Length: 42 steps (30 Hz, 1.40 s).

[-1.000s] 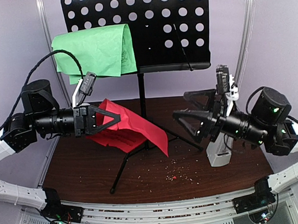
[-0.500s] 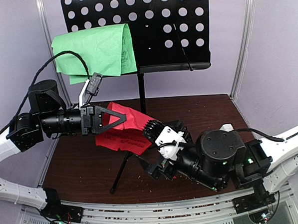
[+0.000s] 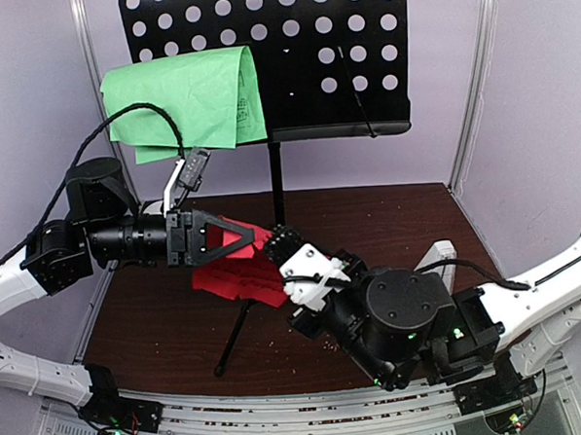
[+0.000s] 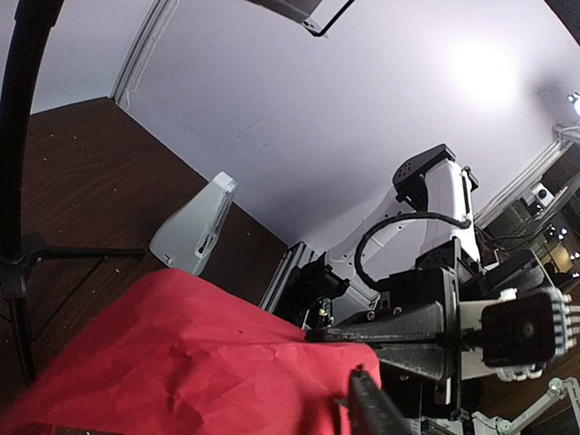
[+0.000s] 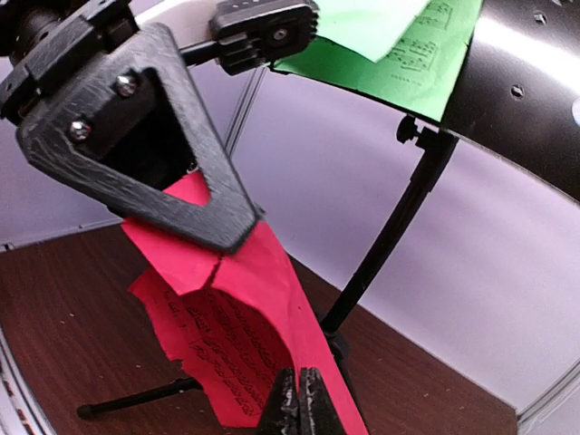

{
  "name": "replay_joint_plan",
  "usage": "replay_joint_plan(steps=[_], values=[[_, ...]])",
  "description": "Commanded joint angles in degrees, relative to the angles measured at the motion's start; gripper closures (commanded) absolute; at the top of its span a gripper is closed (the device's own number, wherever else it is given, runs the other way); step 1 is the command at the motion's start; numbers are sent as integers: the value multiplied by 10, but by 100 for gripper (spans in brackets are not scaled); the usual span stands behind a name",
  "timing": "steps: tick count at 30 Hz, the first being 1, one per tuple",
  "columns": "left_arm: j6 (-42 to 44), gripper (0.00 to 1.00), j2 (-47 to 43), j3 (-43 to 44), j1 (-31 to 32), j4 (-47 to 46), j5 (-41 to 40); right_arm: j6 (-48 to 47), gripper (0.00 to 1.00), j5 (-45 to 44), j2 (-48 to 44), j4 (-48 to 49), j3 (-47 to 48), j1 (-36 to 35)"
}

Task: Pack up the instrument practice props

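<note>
The red sheet-music page (image 3: 230,277) hangs in the air between both arms, in front of the black music stand's pole (image 3: 276,184). My left gripper (image 3: 257,237) has its jaws apart, the page's upper part (image 4: 181,362) still lying between them. My right gripper (image 5: 299,385) is shut on the page's lower edge (image 5: 245,299); in the top view it (image 3: 280,242) sits just right of the left one. The green page (image 3: 182,96) drapes over the left of the perforated desk (image 3: 331,59). The white metronome (image 3: 441,258) stands at the right, half hidden by the right arm.
The stand's tripod legs (image 3: 240,327) spread over the dark wooden table under the page. Crumbs (image 3: 346,343) lie near the front edge. Metal posts (image 3: 474,101) and lilac walls close in the back and sides.
My right arm swung from beside the metronome to the middle and shut on the red page's lower edge. My left jaws, shut on the page before, have parted.
</note>
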State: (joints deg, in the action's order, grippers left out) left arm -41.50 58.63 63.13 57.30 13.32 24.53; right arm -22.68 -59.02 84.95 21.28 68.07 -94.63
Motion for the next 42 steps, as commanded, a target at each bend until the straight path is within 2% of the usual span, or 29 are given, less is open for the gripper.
replay_joint_plan(steps=[1,3,6,9,14,19,26,35,42], values=[[25,38,-11,5,-6,-13,-31,165,100,37,-75,-58,-42,10],[34,25,-20,4,-11,-8,-57,281,100,112,-109,-123,-71,40],[38,14,-32,-6,-28,-12,-72,456,100,252,-146,-185,-119,99],[41,8,-37,-13,-40,-15,-73,567,100,336,-163,-219,-171,133],[42,2,-35,-25,-51,-13,-79,704,100,396,-161,-260,-238,159],[43,2,-37,-36,-55,-11,-79,789,100,383,-136,-330,-270,163],[42,2,-48,-50,-58,-2,-92,873,100,311,-105,-407,-274,163],[38,2,-64,-69,-59,1,-107,1016,100,243,-160,-304,-340,164],[40,2,-72,-80,-62,0,-113,1061,100,176,-152,-281,-324,168]])
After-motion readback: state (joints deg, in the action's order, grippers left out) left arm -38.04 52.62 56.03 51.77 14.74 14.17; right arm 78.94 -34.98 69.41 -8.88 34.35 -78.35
